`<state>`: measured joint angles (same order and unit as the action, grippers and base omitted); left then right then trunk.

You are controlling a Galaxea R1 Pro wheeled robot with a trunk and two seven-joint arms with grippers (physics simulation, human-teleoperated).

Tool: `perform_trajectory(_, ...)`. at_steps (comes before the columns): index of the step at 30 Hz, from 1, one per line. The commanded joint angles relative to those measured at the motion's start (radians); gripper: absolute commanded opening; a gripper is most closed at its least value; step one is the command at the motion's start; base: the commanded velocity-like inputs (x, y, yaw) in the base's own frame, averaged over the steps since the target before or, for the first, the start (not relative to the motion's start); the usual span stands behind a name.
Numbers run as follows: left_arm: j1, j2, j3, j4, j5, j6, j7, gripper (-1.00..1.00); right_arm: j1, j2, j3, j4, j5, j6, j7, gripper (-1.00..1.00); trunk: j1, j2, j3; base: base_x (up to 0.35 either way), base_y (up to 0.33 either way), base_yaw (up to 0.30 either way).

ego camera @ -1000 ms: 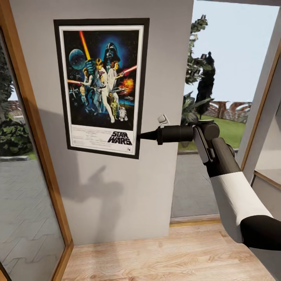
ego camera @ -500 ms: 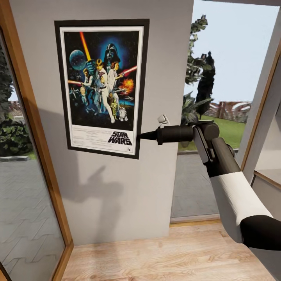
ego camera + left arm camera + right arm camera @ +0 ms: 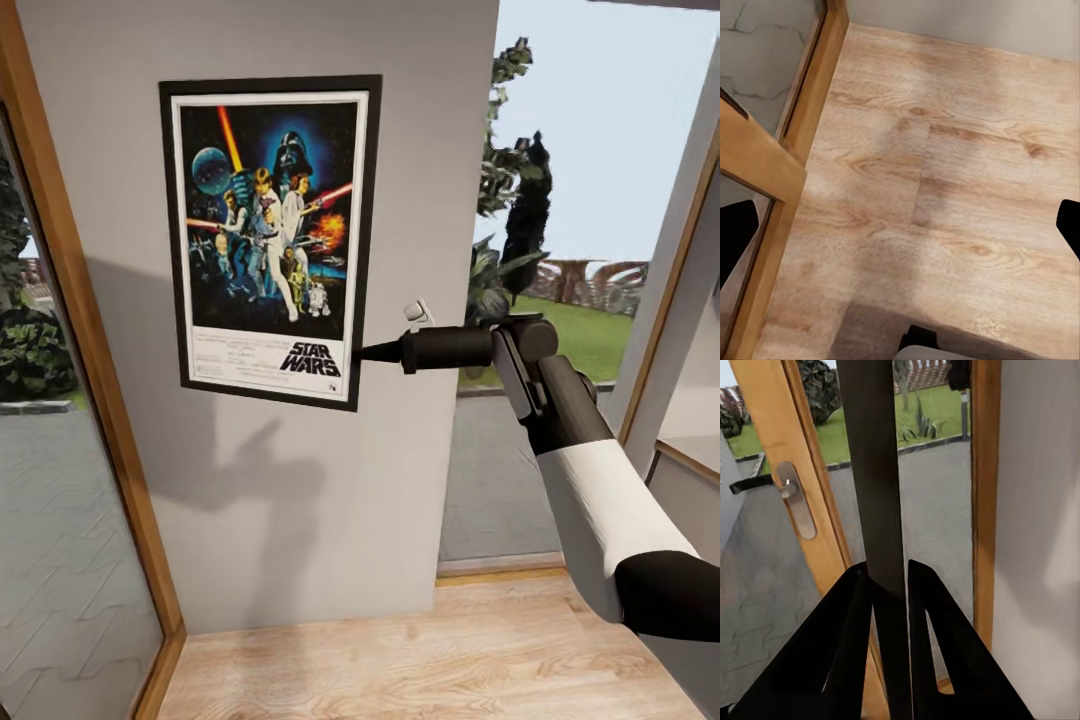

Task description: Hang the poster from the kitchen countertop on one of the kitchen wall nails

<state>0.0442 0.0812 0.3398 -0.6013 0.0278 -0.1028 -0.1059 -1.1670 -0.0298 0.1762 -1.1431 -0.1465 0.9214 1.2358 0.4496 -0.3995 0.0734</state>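
Observation:
The Star Wars poster (image 3: 270, 240) stands upright in front of the pale grey wall (image 3: 420, 150), black frame and white border in full sight. My right gripper (image 3: 362, 352) reaches in from the right and is shut on the frame's lower right edge. In the right wrist view the poster (image 3: 874, 472) runs edge-on as a dark strip pinched between the two black fingers (image 3: 847, 615). Any wall nail is hidden. The kitchen countertop is out of view. My left gripper (image 3: 902, 229) hangs open over the wooden floor, its dark fingertips (image 3: 735, 232) at the picture's sides.
A glass door in a wooden frame (image 3: 90, 400) borders the wall on the left. A tall window (image 3: 560, 250) onto a garden lies to the right. Light wood floor (image 3: 420, 650) runs below. A metal door handle (image 3: 787, 491) shows in the right wrist view.
The poster has swung closer to the wall: its top edge sits lower and its left edge further right than before. The right gripper has barely moved.

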Motion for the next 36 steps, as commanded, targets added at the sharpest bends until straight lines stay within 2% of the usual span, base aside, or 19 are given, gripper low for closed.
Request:
perform_trajectory(1, 0.0, -0.001, 0.004, 0.0, 0.003, -0.001, -0.008, 1.0, -0.001, -0.001, 0.002, 0.002, -0.008, 0.01, -0.001, -1.0, 0.0, -0.001, 0.0, 0.007, 0.0, 0.0)
perform_trajectory(9, 0.0, 0.0, 0.004, -0.001, 0.003, -0.001, -0.007, 1.0, -0.012, -0.001, 0.002, 0.0, -0.01, 0.061, 0.0, -1.0, 0.0, -0.001, 0.0, 0.002, 0.0, 0.0)
perform_trajectory(22, 0.001, 0.0, 0.004, 0.0, 0.003, 0.0, -0.007, 1.0, -0.014, -0.001, 0.002, -0.004, -0.012, 0.069, 0.001, -1.0, 0.0, -0.001, 0.0, 0.012, 0.0, 0.0)
perform_trajectory(36, 0.0, 0.0, 0.004, -0.001, 0.003, 0.0, -0.007, 1.0, -0.014, -0.001, 0.002, -0.009, -0.012, 0.07, 0.001, -1.0, 0.0, -0.001, 0.0, 0.282, 0.0, 0.0)
